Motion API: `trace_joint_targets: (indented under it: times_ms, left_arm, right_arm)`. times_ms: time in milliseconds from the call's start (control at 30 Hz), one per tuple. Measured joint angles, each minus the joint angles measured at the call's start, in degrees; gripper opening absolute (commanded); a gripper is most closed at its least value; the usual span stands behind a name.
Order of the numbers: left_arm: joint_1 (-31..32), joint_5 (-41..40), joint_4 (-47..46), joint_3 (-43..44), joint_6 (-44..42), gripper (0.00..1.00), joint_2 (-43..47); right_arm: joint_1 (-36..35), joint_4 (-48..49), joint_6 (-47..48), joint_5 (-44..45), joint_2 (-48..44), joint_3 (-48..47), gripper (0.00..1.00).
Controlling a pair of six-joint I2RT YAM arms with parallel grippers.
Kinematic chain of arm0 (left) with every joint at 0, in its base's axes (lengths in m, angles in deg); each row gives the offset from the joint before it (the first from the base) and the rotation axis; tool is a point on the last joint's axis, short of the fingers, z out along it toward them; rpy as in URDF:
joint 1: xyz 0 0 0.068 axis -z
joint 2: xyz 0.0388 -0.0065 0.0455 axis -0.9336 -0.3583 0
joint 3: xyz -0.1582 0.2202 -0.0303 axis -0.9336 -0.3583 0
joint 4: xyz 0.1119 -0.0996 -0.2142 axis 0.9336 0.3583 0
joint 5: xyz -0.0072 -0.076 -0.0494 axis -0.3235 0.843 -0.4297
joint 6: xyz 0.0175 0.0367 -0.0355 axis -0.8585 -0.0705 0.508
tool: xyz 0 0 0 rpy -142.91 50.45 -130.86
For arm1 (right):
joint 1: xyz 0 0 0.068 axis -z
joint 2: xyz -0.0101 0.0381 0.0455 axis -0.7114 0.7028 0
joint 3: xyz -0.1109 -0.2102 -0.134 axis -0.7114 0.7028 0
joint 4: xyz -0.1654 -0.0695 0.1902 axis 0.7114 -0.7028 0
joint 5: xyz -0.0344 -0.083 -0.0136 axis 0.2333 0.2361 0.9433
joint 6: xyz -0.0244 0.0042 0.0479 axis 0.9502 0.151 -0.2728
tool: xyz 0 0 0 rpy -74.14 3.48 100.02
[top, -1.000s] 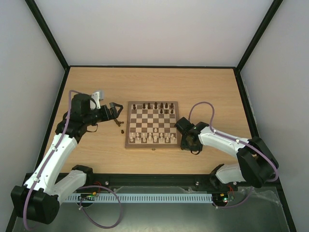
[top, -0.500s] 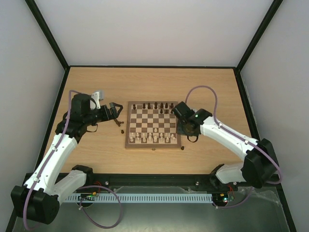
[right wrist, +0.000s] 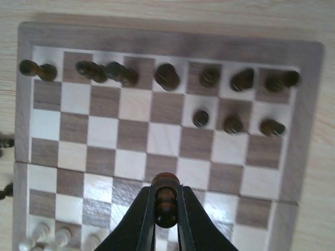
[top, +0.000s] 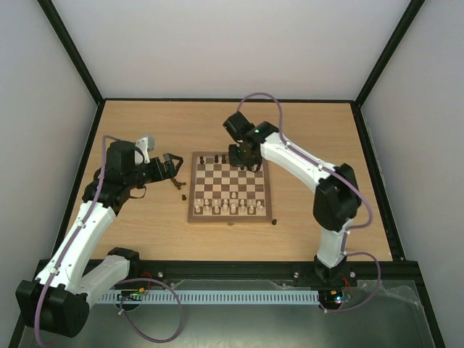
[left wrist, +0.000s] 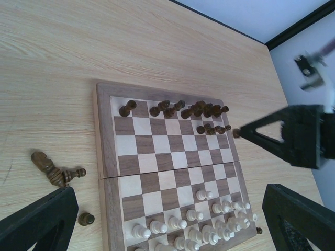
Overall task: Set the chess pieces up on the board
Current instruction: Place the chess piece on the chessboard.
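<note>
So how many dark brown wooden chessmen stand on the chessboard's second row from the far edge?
3 dark brown wooden chessmen, on neighbouring squares at that row's right end in the right wrist view: left one, middle one, right one. None seems hidden there.

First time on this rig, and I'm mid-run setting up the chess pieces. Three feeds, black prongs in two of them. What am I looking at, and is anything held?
The overhead view shows two robot arms bolted at the near edge of the table. The left gripper hangs open left of the board; the right gripper is over its far rows. The other two feeds come from cameras on the wrists, so the black prongs are each arm's own fingers. In the right wrist feed they are shut on one dark chess piece. Other dark pieces sit on the far rows, pale pieces on the near rows, and loose dark pieces lie on the table beside the board.
</note>
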Motion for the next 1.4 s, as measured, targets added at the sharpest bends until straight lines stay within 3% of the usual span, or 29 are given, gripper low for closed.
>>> trace_joint_targets:
  times_ms: [200, 733, 1400]
  left_arm:
    - [0.00, -0.87, 0.44, 0.00, 0.00, 1.00, 0.00]
    - [-0.09, -2.10, 0.74, 0.00, -0.09, 1.00, 0.00]
    - [-0.50, -2.32, 0.76, 0.00, -0.52, 0.99, 0.00]
  right_arm:
    - [-0.02, -0.15, 2.84, -1.51, 8.83, -7.32, 0.06]
    - [-0.02, -0.83, 5.40, -1.27, 20.00, -13.88, 0.07]
    - [-0.02, -3.50, 5.75, 1.66, 21.79, -16.00, 0.10]
